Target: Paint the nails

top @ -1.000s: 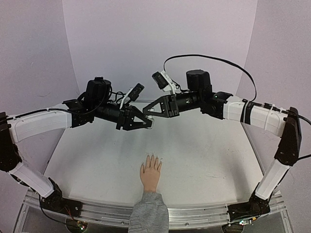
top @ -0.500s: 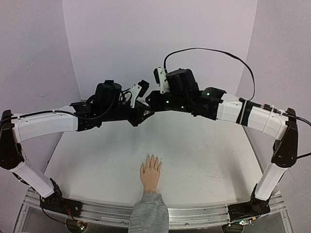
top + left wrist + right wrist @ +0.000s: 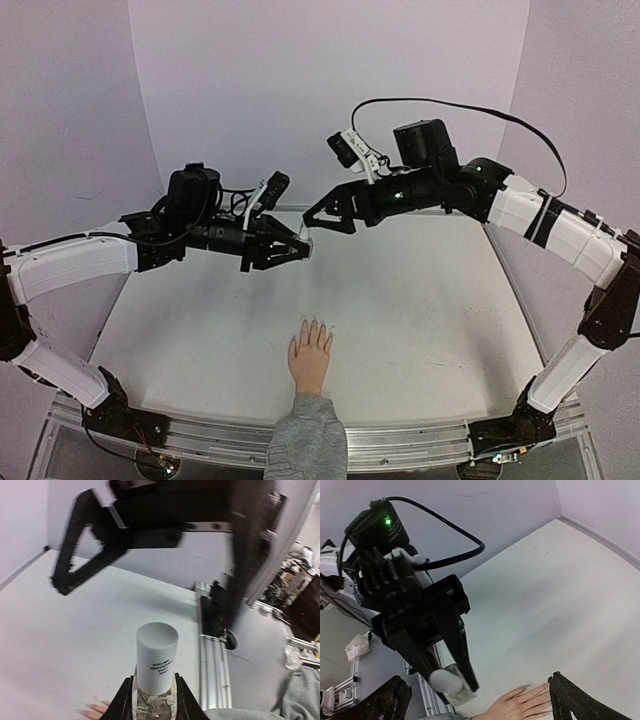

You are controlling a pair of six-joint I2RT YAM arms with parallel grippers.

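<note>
**Left claw clamped on a bottle, right claw spread wide**

My left claw [image 3: 298, 248] gripped a small white bottle [image 3: 157, 652]. Its two fingers [image 3: 125, 702] pressed against the bottle's lower sides, and the bottle's flat end pointed away from my wrist. My right claw [image 3: 318, 220] stood wide open with nothing between its fingers. It hung in the air just beside the tip of the left claw, and the two faced each other above the far half of the counter [image 3: 430, 300].

The flesh-coloured hand [image 3: 310, 358] lay flat, palm down, on the counter near its front edge, between my two bases. Its fingers pointed away towards the claws. The nails [image 3: 316, 325] showed as tiny pale tips at the ends of those fingers, well apart from both claws, and neither claw touched them. A grey sleeve [image 3: 308, 438] covered the wrist and ran off over the front edge.
</note>
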